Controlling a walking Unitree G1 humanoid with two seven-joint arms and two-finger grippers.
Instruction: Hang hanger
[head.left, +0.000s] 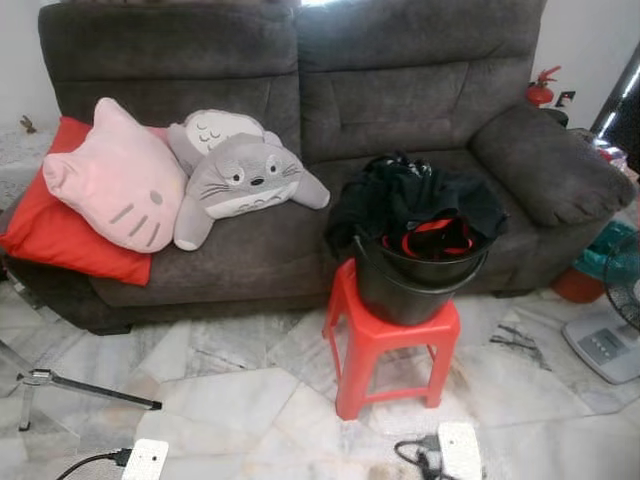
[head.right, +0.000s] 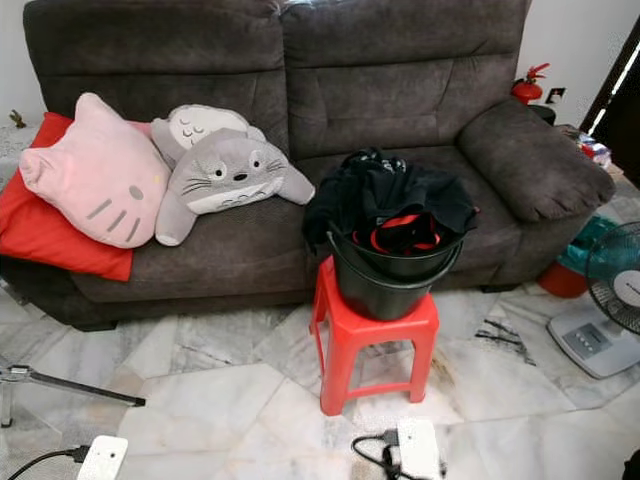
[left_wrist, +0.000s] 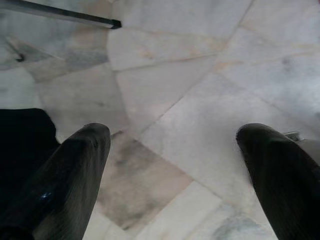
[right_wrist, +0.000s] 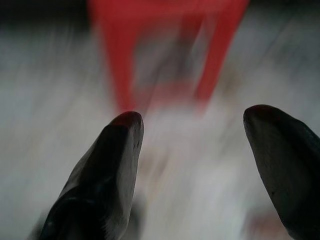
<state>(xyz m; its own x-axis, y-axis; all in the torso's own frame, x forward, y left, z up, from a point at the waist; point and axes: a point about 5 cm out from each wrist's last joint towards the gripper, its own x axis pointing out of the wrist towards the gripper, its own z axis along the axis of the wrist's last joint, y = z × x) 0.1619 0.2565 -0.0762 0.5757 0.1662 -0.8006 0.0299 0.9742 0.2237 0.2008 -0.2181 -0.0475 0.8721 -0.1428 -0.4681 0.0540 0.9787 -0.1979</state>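
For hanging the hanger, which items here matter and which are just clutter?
Job:
black bucket
dark clothes
red hanger in the bucket
red stool

Lying about:
pink cat cushion
grey Totoro plush
fan
fire extinguisher

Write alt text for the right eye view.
A black bucket heaped with dark clothes and a red hanger sits on a red plastic stool before a dark grey sofa. A pink cat cushion and grey plush lie on the sofa's left seat.

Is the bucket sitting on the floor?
No, the bucket stands on the red stool in front of the sofa.
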